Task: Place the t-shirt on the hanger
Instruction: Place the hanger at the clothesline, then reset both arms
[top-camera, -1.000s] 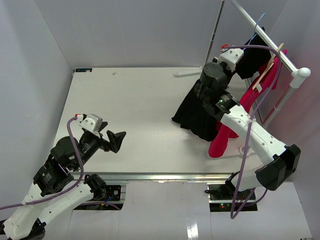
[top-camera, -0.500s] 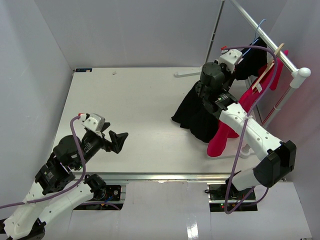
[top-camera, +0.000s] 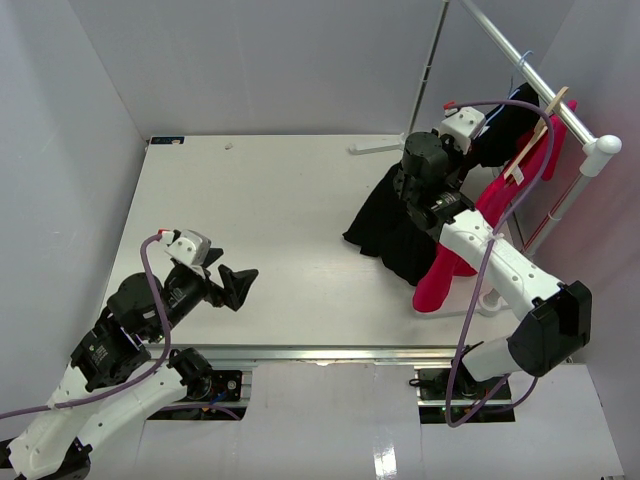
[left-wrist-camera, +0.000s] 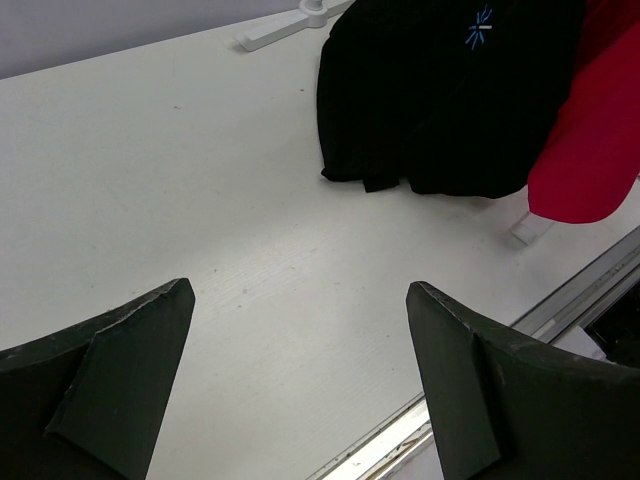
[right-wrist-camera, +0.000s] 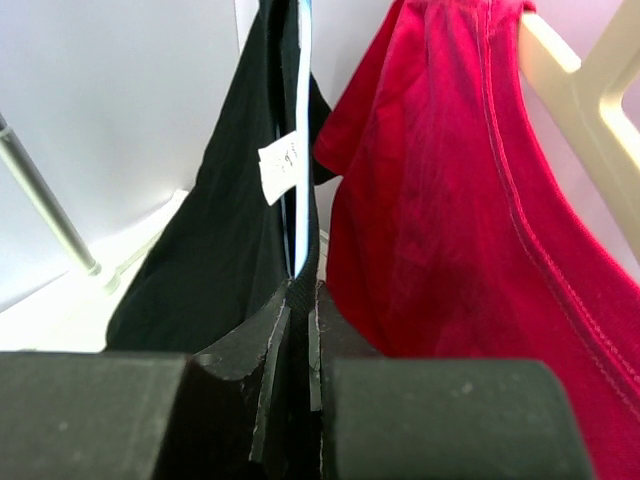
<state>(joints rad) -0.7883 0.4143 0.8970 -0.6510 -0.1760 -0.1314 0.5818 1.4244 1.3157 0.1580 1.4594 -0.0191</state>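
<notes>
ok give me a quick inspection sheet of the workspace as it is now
surface: white table, t-shirt hem reaching it
job's things: black t-shirt hanging by the rail, light-blue hanger wire inside its neck
clutter: red shirt on wooden hanger
grippers: left fingers wide open, empty; right fingers shut on t-shirt at the wire
cables: purple cable looping along each arm
surroundings: grey walls, metal rail

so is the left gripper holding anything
No, the left gripper is wide open above the table, with nothing in it.
</notes>
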